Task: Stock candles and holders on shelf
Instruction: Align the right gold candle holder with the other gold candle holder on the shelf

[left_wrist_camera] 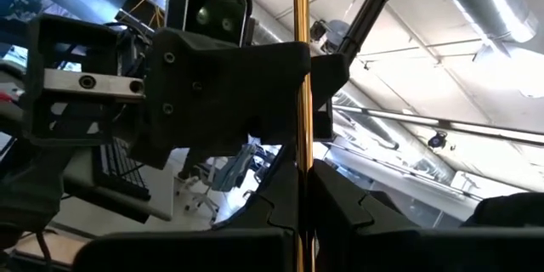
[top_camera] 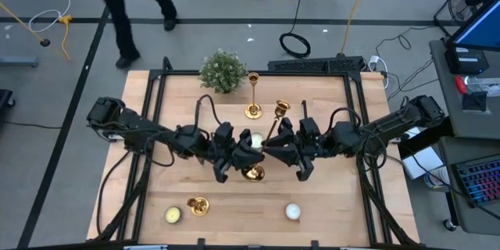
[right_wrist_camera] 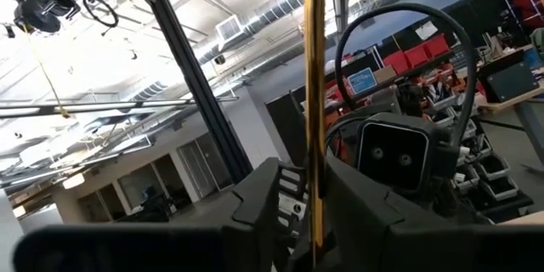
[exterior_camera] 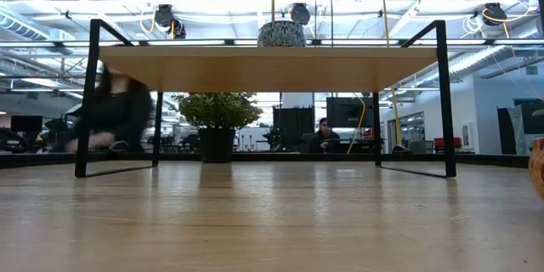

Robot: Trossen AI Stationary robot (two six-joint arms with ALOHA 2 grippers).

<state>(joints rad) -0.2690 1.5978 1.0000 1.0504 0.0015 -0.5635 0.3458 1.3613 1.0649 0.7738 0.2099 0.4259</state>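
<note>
- Left gripper (top_camera: pixel 237 158) and right gripper (top_camera: pixel 275 150) meeting at table centre, left clamped tight and right closing on the thin stem of one gold holder (top_camera: pixel 263 150), base toward 6 o'clock
- Second holder (top_camera: pixel 253 94) upright at 12 on the shelf (top_camera: pixel 180 101), third holder (top_camera: pixel 198 205) upright at 7
- Candles: one (top_camera: pixel 255 140) at centre, one (top_camera: pixel 173 215) at 7, one (top_camera: pixel 293 212) at 5
- No readable labels or writing anywhere

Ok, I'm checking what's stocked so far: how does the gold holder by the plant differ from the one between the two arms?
The rear holder by the plant stands free on the shelf. The middle holder is clamped at its stem by the fingers of the left gripper, and the right gripper is closing on it. The rear holder is upright, while the middle holder looks tilted from above. Both are shiny gold with thin stems.
</note>
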